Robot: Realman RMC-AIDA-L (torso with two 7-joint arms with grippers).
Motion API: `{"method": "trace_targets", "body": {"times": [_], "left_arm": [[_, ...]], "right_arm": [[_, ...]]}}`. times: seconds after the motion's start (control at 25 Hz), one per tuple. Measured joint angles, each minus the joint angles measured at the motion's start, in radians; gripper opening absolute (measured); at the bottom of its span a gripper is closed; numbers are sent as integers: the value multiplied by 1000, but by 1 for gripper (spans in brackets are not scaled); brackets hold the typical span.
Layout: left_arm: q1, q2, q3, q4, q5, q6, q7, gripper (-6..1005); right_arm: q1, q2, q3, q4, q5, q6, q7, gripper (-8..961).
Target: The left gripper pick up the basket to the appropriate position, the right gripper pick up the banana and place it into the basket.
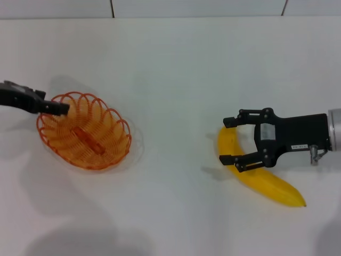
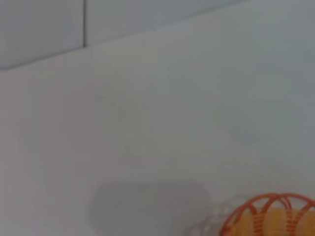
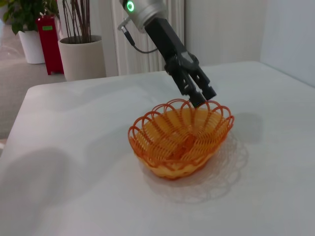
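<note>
Basket (image 1: 84, 131) sits on white surface (image 1: 176, 80), left side | left claw (image 1: 57, 109) at its scalloped rim, fingers open | banana (image 1: 259, 178) lies right, on surface | right claw (image 1: 230, 140) spread wide just over banana's upper end

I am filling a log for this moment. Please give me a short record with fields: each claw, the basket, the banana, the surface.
left claw: at the basket's rim, fingers open
right claw: open, fingers on either side of the banana's end
basket: orange wire, upright on the table, empty
banana: yellow, lying flat on the table, apart from the basket
table: white
</note>
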State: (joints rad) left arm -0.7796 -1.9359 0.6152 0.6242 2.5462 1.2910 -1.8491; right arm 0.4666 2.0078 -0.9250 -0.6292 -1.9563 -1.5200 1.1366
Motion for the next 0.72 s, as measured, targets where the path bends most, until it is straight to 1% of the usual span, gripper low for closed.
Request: {"method": "trace_targets", "body": {"times": [0.2,0.28,0.48,0.72], "left_arm": [[-18,-32,0,-19,73,-56,0,794],[-22,-39,0,-22,85,-65,0,791],[-24,-42,9,-29,90,-92,2,784],[-24,-46,13,-32,89,-94,8,777]], "right_arm": [[0,8,0,0,-16,11,0,896],[0,11,0,1,-24,16,-1,895],[1,14,0,2,-37,33,-1,895],[3,14,2,2,-38,38,0,895]]}}
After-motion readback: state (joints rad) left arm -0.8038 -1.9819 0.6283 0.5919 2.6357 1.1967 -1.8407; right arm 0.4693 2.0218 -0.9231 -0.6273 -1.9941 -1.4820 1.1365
